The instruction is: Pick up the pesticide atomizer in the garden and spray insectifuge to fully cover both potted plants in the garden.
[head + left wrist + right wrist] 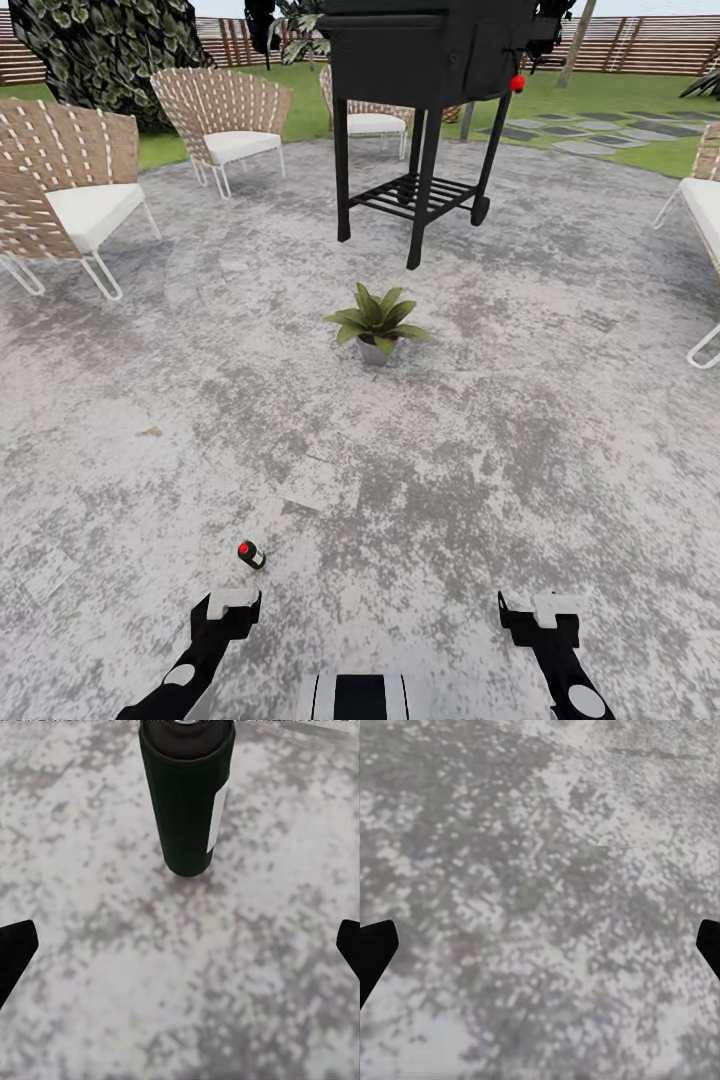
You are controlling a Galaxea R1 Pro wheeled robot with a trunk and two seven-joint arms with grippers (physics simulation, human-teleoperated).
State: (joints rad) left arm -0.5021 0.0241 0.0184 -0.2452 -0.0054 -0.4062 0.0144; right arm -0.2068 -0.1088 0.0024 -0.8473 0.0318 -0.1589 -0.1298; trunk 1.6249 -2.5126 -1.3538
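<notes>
The pesticide atomizer stands upright on the mottled grey stone patio, a slim dark bottle with a red spot on its top. In the left wrist view the atomizer is dark green with a white patch. My left gripper is open just short of it, not touching, and its dark fingertips sit wide apart. My right gripper hangs open over bare stone, fingertips spread. One potted plant, a green rosette in a grey pot, sits mid-patio ahead. The second potted plant is out of view.
A black grill stands behind the plant. Wicker chairs with white cushions stand at the left, back left and right edge. Lawn, a big dark shrub and a brown slatted fence lie beyond.
</notes>
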